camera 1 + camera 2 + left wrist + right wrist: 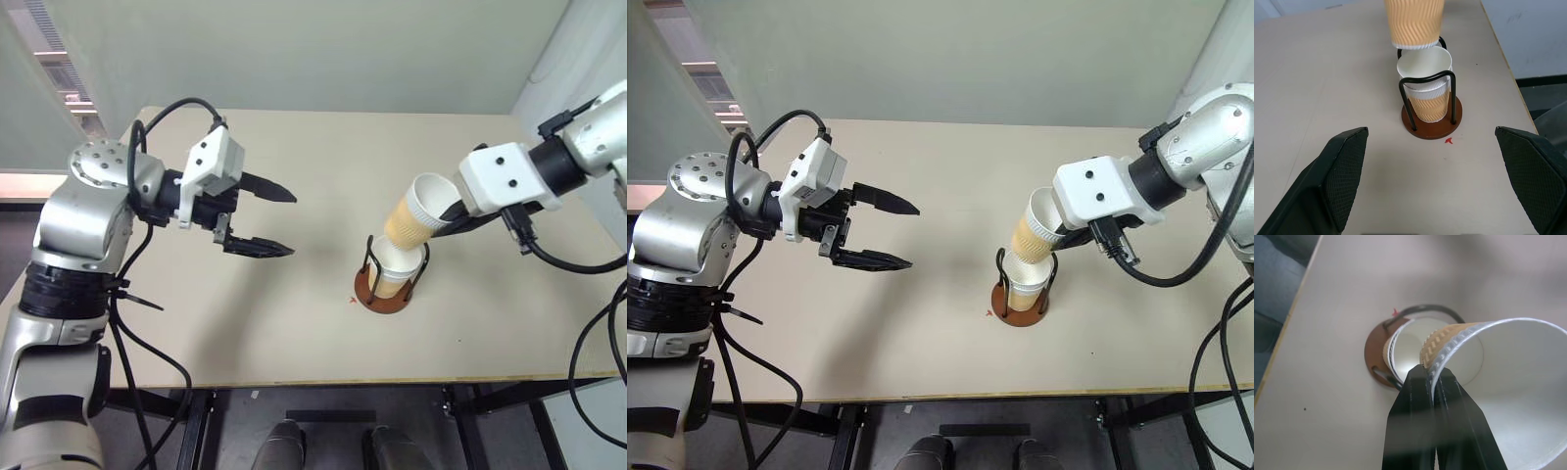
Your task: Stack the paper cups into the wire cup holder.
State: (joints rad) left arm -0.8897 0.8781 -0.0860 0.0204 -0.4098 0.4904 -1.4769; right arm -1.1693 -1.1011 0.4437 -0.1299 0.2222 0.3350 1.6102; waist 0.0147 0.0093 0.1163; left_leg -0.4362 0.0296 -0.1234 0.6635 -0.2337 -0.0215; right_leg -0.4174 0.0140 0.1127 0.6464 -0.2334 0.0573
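The wire cup holder (pixel 390 297), a brown disc with black wire loops, stands on the table right of centre. A tan paper cup (pixel 1425 83) with a white inside stands upright in it, seemingly nested in another. My right gripper (pixel 1432 377) is shut on the rim of another paper cup (pixel 419 211). That cup hangs tilted just above the holder, with its base over the seated cup's mouth. My left gripper (pixel 269 220) hovers open and empty to the left of the holder, well apart from it, pointing toward it.
The beige table (pixel 294 323) has its front edge near the bottom of the eye views. Its right edge lies far to the right of the holder. A small red mark (pixel 1448 141) sits on the table beside the holder's base. A wall runs behind the table.
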